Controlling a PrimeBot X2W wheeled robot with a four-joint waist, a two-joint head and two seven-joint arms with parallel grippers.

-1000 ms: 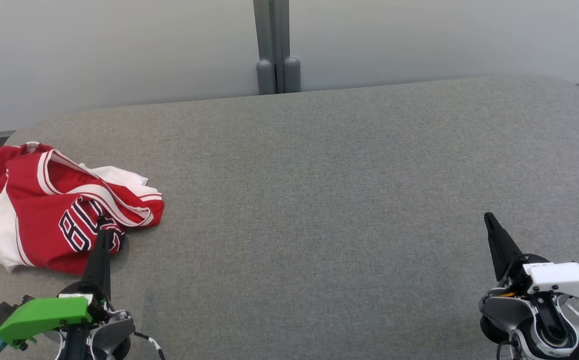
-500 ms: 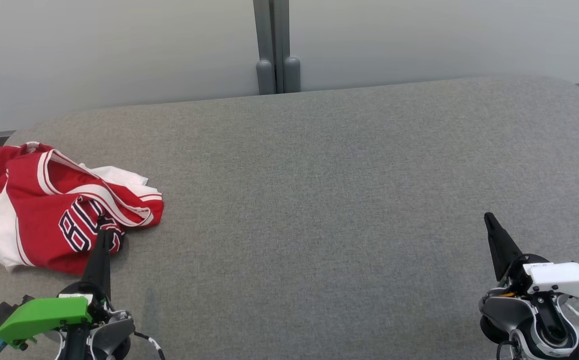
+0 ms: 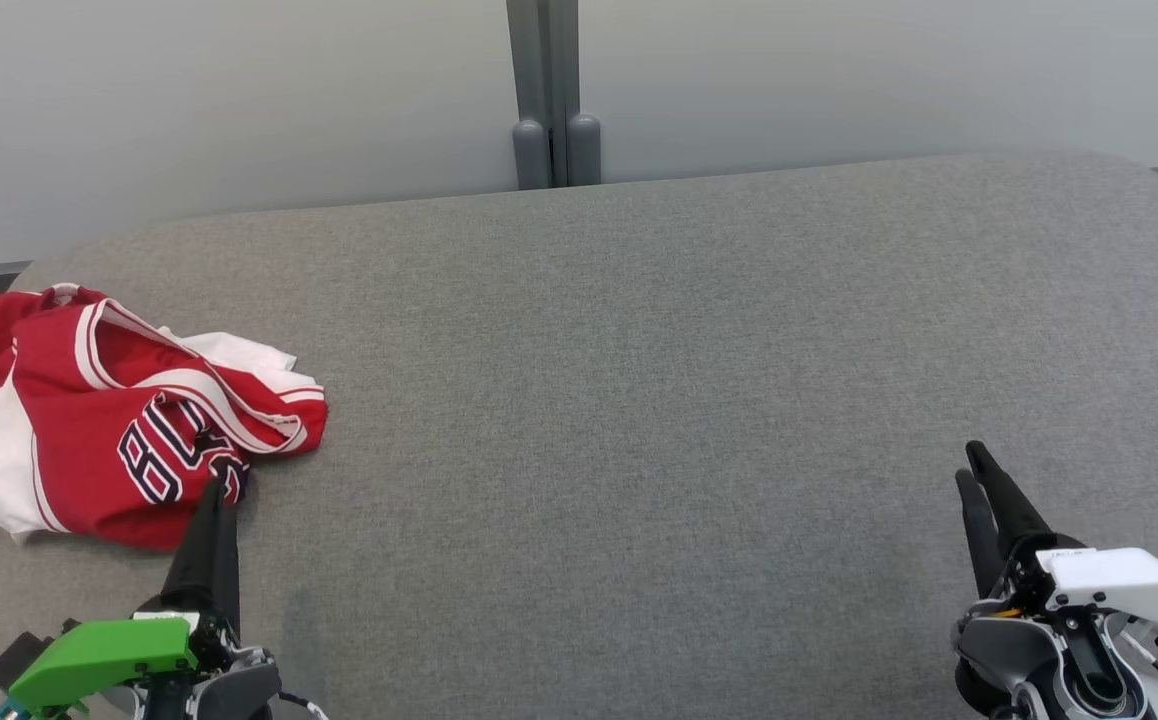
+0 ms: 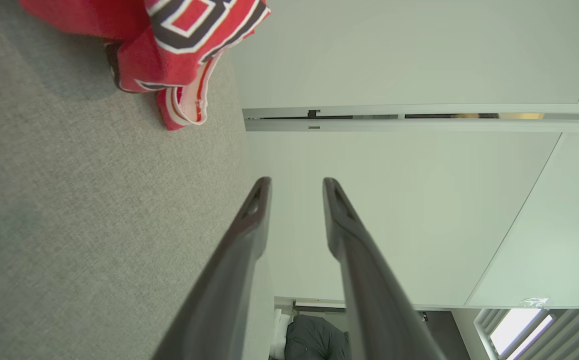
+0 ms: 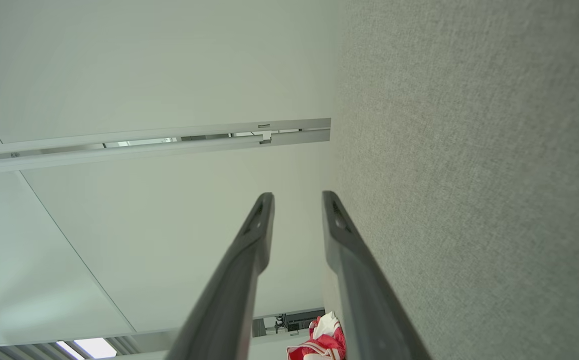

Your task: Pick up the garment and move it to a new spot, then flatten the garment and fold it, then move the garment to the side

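A crumpled red jersey [image 3: 109,420] lay on the bench [image 3: 639,400]. The left gripper [image 4: 294,182] and right gripper [image 5: 294,196] held nothing, fingers apart.

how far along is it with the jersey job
Done: nothing yet; the red jersey lies crumpled at the left side of the grey table. In hand: the left gripper, open and empty, hovers by the jersey's near edge; the right gripper is open, far from it. Left: pick up, move, flatten, fold, set aside.
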